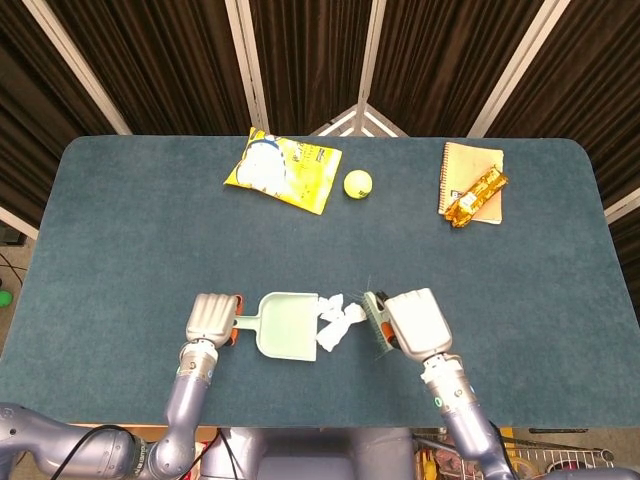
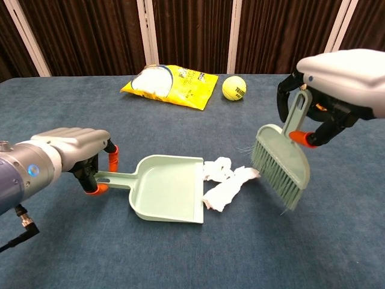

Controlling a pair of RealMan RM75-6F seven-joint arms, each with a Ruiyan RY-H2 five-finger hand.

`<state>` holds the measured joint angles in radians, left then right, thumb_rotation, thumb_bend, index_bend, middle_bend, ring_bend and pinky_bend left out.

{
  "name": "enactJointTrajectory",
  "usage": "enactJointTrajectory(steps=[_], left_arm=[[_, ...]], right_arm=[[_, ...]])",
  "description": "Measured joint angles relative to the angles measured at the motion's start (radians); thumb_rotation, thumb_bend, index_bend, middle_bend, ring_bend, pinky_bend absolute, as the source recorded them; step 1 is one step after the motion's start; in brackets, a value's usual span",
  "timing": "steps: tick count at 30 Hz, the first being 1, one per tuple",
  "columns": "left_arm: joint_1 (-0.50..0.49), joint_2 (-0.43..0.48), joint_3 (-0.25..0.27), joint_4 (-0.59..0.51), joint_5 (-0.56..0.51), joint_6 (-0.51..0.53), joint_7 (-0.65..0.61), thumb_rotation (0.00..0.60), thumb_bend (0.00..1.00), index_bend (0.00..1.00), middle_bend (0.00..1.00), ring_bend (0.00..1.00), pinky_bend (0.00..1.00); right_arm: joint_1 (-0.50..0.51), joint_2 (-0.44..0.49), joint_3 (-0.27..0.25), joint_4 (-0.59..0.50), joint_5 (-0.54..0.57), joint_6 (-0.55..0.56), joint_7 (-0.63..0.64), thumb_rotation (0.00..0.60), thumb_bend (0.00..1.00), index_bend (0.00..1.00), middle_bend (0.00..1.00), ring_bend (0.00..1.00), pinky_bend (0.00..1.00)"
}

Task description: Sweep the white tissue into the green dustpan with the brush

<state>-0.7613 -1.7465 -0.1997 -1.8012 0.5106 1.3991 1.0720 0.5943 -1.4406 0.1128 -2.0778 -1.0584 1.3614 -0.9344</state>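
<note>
Nearest the robot, the left hand (image 2: 69,147) grips the handle of the green dustpan (image 2: 165,188), which lies flat on the counter (image 2: 192,259) with its open mouth facing the robot's right. Just beside that mouth lies the white tissue (image 2: 227,185), crumpled in loose folds; its near edge touches or slightly overlaps the pan's lip, but most of it sits on the counter outside the pan. On the tissue's other side the right hand (image 2: 337,81) is clamped on the handle of the brush (image 2: 280,162), held tilted with the bristles down and their tips at the tissue's far edge; whether the bristles press the counter cannot be told. By this showing the sweep is poised but not done: tool and pan are both in hand and lined up, and what is left is to drive the tissue across the lip and fully into the pan. Farther back lie a yellow bag (image 1: 283,170), a tennis ball (image 1: 358,183), and a notebook (image 1: 472,181) with a snack wrapper (image 1: 476,196) on it.
</note>
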Motion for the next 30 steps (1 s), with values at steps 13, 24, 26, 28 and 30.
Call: enactJointTrajectory(steps=[13,24,26,28,30], left_arm=[[-0.013,0.063,-0.014,-0.051,-0.048,0.029,0.033,0.6,0.58,0.66,0.99,0.99,0.95],[-0.025,0.026,-0.004,-0.038,-0.049,0.027,0.018,0.6,0.58,0.67,0.99,0.99,0.95],[-0.028,0.017,-0.002,-0.034,-0.047,0.029,0.018,0.6,0.58,0.67,0.99,0.99,0.95],[-0.032,0.008,-0.001,-0.03,-0.045,0.031,0.018,0.6,0.58,0.67,0.99,0.99,0.95],[-0.036,0.0,-0.002,-0.026,-0.044,0.032,0.016,0.6,0.58,0.67,0.99,0.99,0.95]], right_arm=[[-0.008,-0.032,0.009,0.085,0.016,0.039,-0.01,0.6,0.39,0.87,0.92,0.92,0.85],[-0.01,-0.083,-0.015,0.098,0.022,0.02,0.001,0.6,0.4,0.87,0.92,0.92,0.85],[-0.007,-0.102,-0.015,0.096,0.018,0.016,0.002,0.6,0.4,0.87,0.92,0.92,0.85],[-0.002,-0.125,-0.013,0.092,0.016,0.014,0.001,0.6,0.4,0.87,0.92,0.92,0.85],[0.002,-0.145,-0.01,0.085,0.017,0.012,-0.001,0.6,0.4,0.87,0.92,0.92,0.85]])
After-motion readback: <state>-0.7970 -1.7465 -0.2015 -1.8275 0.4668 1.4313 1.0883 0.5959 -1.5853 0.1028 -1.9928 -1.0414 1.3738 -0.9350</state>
